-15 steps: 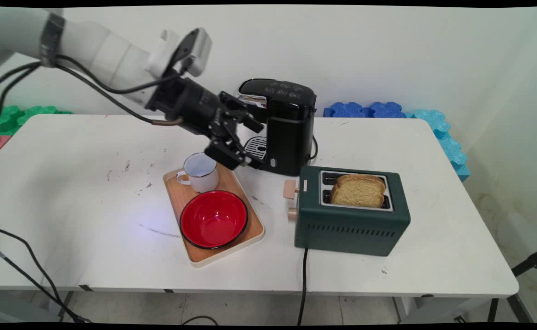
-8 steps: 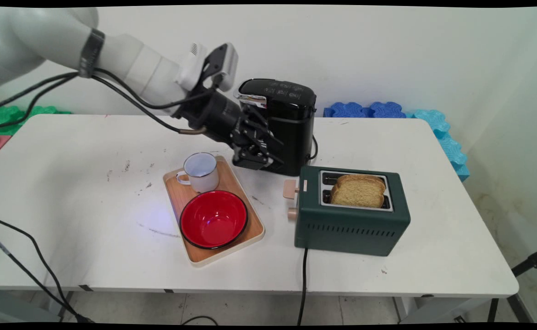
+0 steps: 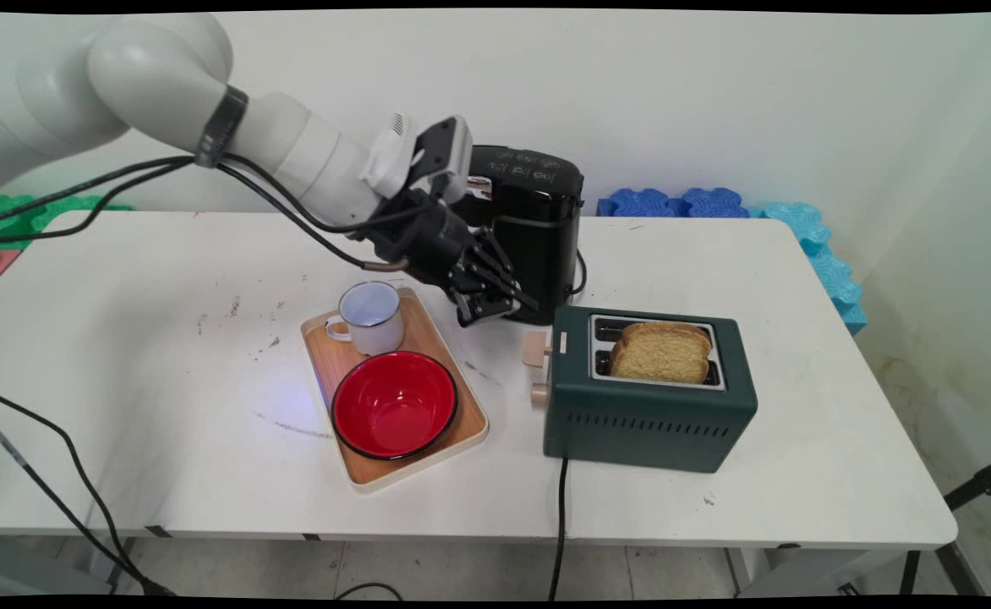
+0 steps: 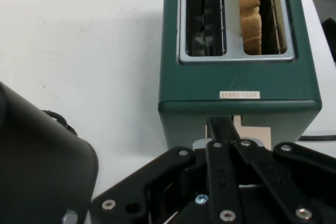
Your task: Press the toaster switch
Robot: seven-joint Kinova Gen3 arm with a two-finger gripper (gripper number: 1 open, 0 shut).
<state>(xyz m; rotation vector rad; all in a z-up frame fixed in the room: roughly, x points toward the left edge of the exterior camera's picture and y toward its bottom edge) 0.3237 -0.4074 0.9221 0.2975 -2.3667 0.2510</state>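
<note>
My black gripper [image 3: 484,311] is shut with nothing in it, hanging low over the table between the black coffee machine [image 3: 531,237] and the dark green toaster [image 3: 649,389]. In the hand view the joined fingertips [image 4: 216,125] point at the toaster's [image 4: 239,85] end face, right by its beige lever [image 4: 253,130]. A toast slice [image 3: 663,351] stands in one slot [image 4: 251,11]; the other slot is empty. The lever [image 3: 536,348] and a round beige knob [image 3: 539,393] stick out of the toaster's left end.
A wooden tray [image 3: 394,393] left of the toaster carries a white enamel mug [image 3: 370,317] and a red bowl [image 3: 394,404]. The toaster's black cord [image 3: 560,524] runs off the table's front edge. Blue foam mats [image 3: 715,203] lie along the back wall.
The gripper has travelled right from above the mug, past the coffee machine's front, toward the toaster's lever end. Its fingers, spread a second ago, have come together.
</note>
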